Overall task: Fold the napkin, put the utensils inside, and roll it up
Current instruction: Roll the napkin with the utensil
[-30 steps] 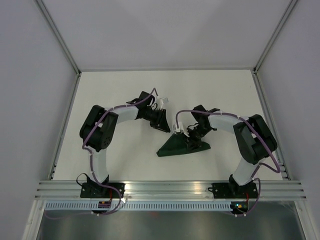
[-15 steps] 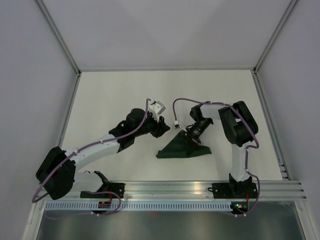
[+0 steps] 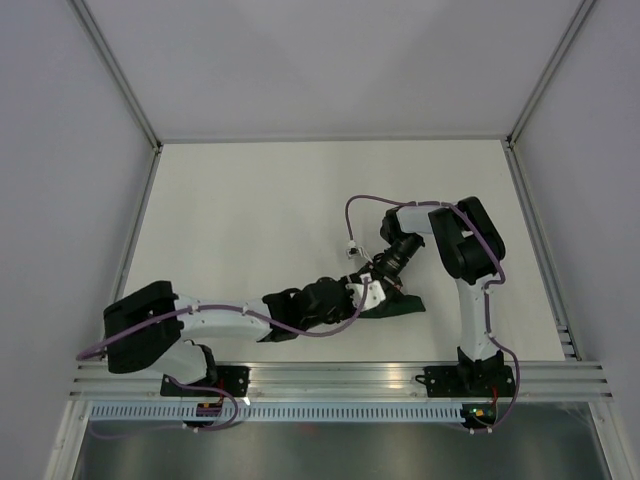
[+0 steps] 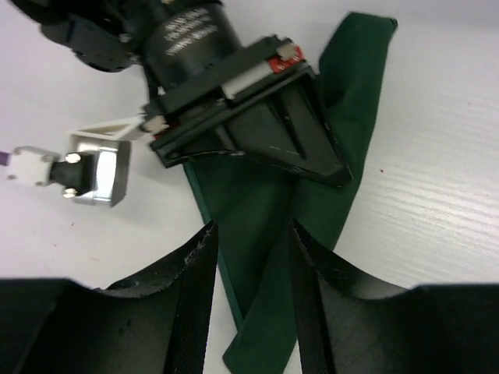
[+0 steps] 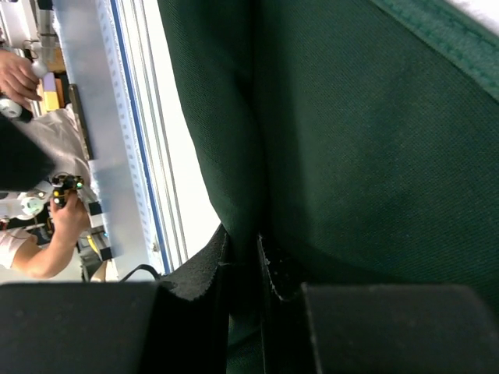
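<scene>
Top view: dark green napkin (image 3: 405, 306), folded into a narrow wedge, lies on the white worktop (image 3: 250, 200); its left end is hidden under the left pincer (image 3: 372, 297).
Left wrist: matte black fingers parted, released, above the cloth.
Right wrist: right pincer (image 5: 248, 265) clenched on a woven fold.

Dark green napkin (image 4: 355, 101), folded narrow, creased lengthwise

The napkin (image 3: 405, 305) lies on the table (image 3: 250, 200), at about 5 o'clock from its middle. The right gripper (image 3: 388, 284) sits at the napkin's 6 o'clock edge, with a fold between its fingers. The left gripper (image 3: 366, 297) is at its 9 o'clock end and hovers above it.
</scene>
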You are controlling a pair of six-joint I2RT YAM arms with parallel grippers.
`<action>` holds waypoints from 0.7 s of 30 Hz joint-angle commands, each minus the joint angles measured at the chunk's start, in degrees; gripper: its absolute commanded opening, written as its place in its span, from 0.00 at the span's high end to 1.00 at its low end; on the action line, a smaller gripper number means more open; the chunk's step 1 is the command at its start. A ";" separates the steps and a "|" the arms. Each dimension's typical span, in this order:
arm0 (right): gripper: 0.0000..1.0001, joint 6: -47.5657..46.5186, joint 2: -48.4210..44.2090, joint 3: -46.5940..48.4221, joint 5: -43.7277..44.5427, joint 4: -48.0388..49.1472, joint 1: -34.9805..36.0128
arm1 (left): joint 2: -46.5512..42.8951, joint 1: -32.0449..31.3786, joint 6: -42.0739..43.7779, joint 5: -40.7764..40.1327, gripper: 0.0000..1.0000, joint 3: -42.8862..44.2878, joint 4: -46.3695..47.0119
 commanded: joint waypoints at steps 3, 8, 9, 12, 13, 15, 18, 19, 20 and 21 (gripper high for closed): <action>0.99 -3.50 3.90 0.99 9.30 8.06 -0.99 | 8.03 -6.82 10.93 -8.72 0.53 0.38 6.72; 0.99 -3.50 4.17 1.17 8.95 7.79 -1.34 | 15.59 -10.69 14.18 -10.22 0.53 3.02 7.85; 0.99 -3.50 4.25 1.08 8.95 7.79 -1.34 | 16.30 -10.96 14.63 -10.83 0.53 3.20 8.30; 0.99 -3.50 4.34 0.90 8.95 7.79 -1.43 | 18.15 -11.14 15.51 -11.62 0.51 3.20 10.23; 0.99 -3.50 4.34 0.99 9.03 7.79 -1.43 | 18.59 -11.14 15.77 -12.15 0.50 3.11 10.93; 0.99 -3.59 4.51 0.99 9.12 7.70 -1.34 | 19.73 -11.14 16.74 -13.11 0.49 3.02 12.42; 0.99 -3.50 4.69 1.17 9.03 7.61 -1.34 | 21.22 -11.14 17.27 -13.30 0.48 3.02 13.04; 0.99 -3.50 4.69 1.25 8.95 7.53 -1.43 | 21.66 -11.05 17.27 -13.12 0.48 3.02 13.05; 0.99 -3.50 4.69 1.17 8.95 7.53 -1.43 | 22.19 -11.05 17.27 -12.69 0.48 3.02 13.05; 0.99 -3.50 4.69 1.34 8.95 7.44 -1.43 | 22.54 -11.05 17.27 -12.33 0.48 3.02 12.87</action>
